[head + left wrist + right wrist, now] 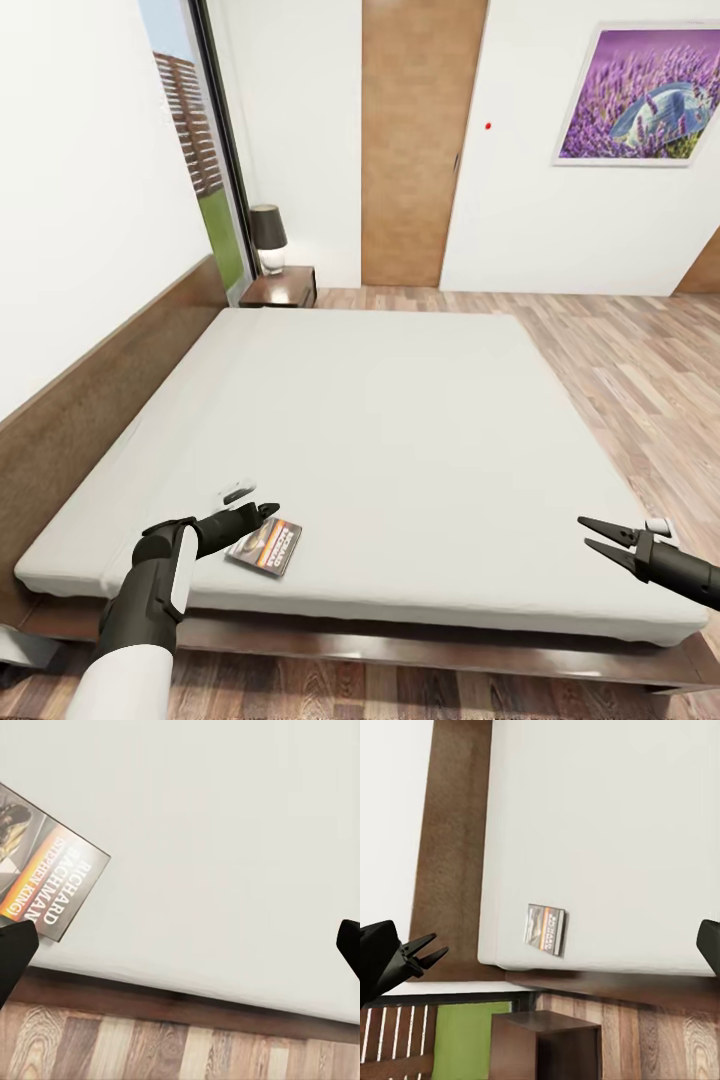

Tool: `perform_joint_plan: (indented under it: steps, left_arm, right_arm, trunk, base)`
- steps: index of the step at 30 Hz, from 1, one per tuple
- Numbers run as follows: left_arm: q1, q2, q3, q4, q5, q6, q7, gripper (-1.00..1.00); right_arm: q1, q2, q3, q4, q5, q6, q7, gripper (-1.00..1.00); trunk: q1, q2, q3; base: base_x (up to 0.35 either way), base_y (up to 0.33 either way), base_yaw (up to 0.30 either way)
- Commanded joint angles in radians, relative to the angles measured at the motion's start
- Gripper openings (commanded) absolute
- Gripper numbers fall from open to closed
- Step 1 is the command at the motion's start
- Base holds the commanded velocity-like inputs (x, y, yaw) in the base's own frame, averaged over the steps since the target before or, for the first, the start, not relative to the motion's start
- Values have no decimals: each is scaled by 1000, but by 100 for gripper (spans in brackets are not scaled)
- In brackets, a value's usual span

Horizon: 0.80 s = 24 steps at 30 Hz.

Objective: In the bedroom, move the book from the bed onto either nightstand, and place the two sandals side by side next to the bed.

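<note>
My left claw hung low over the near corner of the bed, its fingers spread wide and holding nothing. The book lay flat on the mattress just beside and a little below my fingertips, near the bed's front edge, cover up with the orange band showing. From my left wrist the book sat off toward one finger rather than between the two, so I was not yet lined up on it.

My right claw waited well away over the other near corner of the bed, fingers parted and empty. From its wrist camera the book showed small, close to the mattress corner.

The nightstand stood far beyond my left claw, past the far side of the bed, with a lamp on top.

The trouble I foresaw was this: the book was thin and lay flush on a soft surface, so a finger coming down off-centre could push it instead of catching it, and it was close enough to the edge to slide off onto the floor. Closing on only a corner could also let it slip during the long carry. I saw no sandals from there.
</note>
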State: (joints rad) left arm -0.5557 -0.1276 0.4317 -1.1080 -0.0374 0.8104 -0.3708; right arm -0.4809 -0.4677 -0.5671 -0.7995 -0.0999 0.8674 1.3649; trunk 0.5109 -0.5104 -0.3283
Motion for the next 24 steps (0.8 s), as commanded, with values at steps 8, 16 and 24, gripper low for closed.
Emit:
perform_joint_plan:
  steps: [8,16,24]
  left_arm:
    - [-1,-1,4,-1,-4,6,-7,100]
    - [-1,-1,4,-1,-4,6,-7,100]
    - [-1,-1,4,-1,-4,6,-9,100]
  right_arm:
    - [-1,6,0,0,-2,7,2,100]
    - [-1,24,0,0,0,7,2,100]
    - [-1,26,0,0,0,7,2,100]
  trunk:
    - [0,-2,-2]
    - [0,-2,-2]
    - [0,-2,-2]
  base:
    - [0,0,0]
    - [0,0,0]
    - [159,-31,0]
